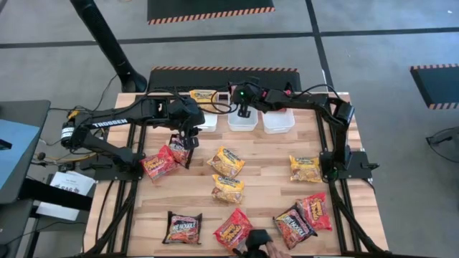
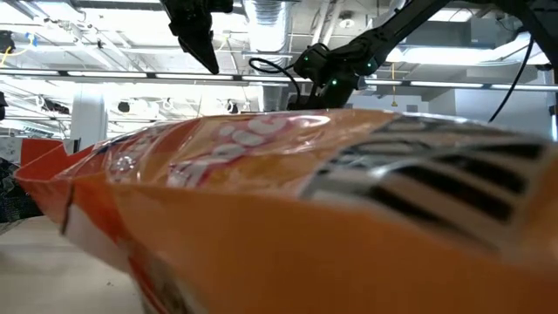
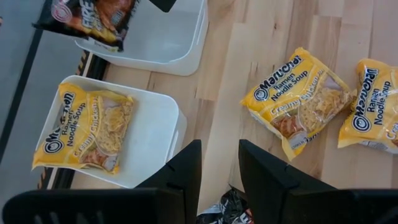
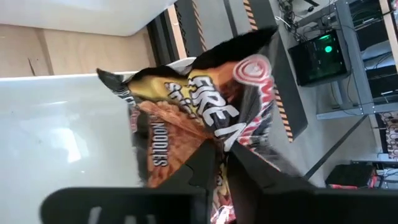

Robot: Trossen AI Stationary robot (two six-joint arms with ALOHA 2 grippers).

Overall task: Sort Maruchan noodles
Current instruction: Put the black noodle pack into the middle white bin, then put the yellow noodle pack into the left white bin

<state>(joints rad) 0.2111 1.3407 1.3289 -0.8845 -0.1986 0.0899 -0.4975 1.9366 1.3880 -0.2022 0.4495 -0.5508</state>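
My right gripper (image 1: 244,109) hangs over the middle white bin (image 1: 242,122), shut on a dark brown-black Maruchan packet (image 4: 186,106). That packet also shows in the left wrist view (image 3: 87,18), draped over this bin's far rim. A yellow packet (image 3: 84,127) lies flat in the left bin (image 3: 158,118). My left gripper (image 1: 188,137) stands above the table just in front of the left bin, with a dark packet (image 1: 179,148) under it. Several more yellow, red and dark packets lie flat on the wood. My left gripper slants down toward the right. A bit of the dark packet (image 3: 225,210) shows far back between its fingers, while the fingertips (image 3: 189,155) have bare wood between them. My left gripper holds nothing. My right gripper pinches the dark packet's crinkled end (image 4: 219,140) between its two fingers, slanting down from the near right. The packet spreads out beyond the fingers, over the bin's wall (image 4: 68,124).
A third white bin (image 1: 278,120) stands right of the middle one. Loose packets: red (image 1: 159,163), yellow (image 1: 226,161) (image 1: 228,188) (image 1: 305,168), dark (image 1: 183,228) (image 1: 292,226), red (image 1: 233,229) (image 1: 314,209). A person's hand (image 1: 258,245) is at the near edge. An orange packet (image 2: 305,209) fills the low view.
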